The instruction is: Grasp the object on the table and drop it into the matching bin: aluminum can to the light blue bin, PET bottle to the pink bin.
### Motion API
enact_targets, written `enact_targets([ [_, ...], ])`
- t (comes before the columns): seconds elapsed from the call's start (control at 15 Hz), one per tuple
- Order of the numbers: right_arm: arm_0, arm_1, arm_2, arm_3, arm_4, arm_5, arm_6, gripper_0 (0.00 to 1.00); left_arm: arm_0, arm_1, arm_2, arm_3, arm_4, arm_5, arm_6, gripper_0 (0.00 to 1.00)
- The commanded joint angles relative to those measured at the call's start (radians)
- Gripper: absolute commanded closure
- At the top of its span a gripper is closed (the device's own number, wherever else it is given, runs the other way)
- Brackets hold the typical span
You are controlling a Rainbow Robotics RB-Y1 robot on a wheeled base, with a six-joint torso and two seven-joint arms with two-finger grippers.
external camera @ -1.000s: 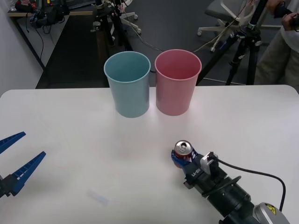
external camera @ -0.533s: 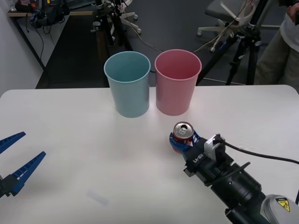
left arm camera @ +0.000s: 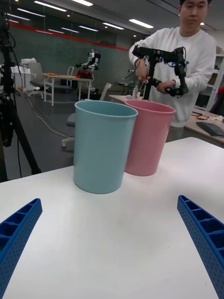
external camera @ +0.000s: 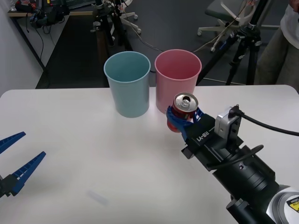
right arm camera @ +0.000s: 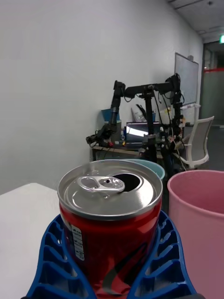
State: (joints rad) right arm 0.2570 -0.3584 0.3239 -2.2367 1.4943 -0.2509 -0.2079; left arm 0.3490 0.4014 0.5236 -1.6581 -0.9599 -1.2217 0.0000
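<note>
My right gripper (external camera: 181,117) is shut on the red aluminum can (external camera: 184,110) and holds it upright above the white table (external camera: 70,149), just in front of the pink bin (external camera: 177,81). In the right wrist view the can (right arm camera: 109,229) sits between the blue fingers (right arm camera: 53,259), with the pink bin (right arm camera: 198,224) beside it and the light blue bin's rim (right arm camera: 149,164) behind. The light blue bin (external camera: 127,83) stands left of the pink one, with a narrow gap between them. My left gripper (external camera: 14,161) waits open at the table's left edge; its wrist view shows the light blue bin (left arm camera: 102,145) and the pink bin (left arm camera: 147,138).
Behind the table stand a tripod (external camera: 245,44), an office chair (external camera: 224,14) and cables on the floor. A small smudge (external camera: 98,197) marks the tabletop near the front.
My right gripper has lifted the can off the table and carried it up and back toward the bins. The left arm has not moved.
</note>
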Motion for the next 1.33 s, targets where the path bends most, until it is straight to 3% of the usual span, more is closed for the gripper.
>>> enact_targets([
  [0.07,-0.087,0.018,0.018,0.012,0.099,0.038,-0.125,1.0,0.0,0.0,0.0,0.0,0.0,0.0,0.0,0.0],
  [0.4,-0.334,0.151,-0.008,0.218,0.224,0.036,-0.212,1.0,0.0,0.0,0.0,0.0,0.0,0.0,0.0,0.0],
  [0.73,-0.605,0.266,-0.077,0.494,0.247,0.048,-0.214,1.0,0.0,0.0,0.0,0.0,0.0,0.0,0.0,0.0],
  [1.33,-0.964,0.352,-0.077,0.957,0.248,0.188,-0.203,1.0,0.0,0.0,0.0,0.0,0.0,0.0,0.0,0.0],
])
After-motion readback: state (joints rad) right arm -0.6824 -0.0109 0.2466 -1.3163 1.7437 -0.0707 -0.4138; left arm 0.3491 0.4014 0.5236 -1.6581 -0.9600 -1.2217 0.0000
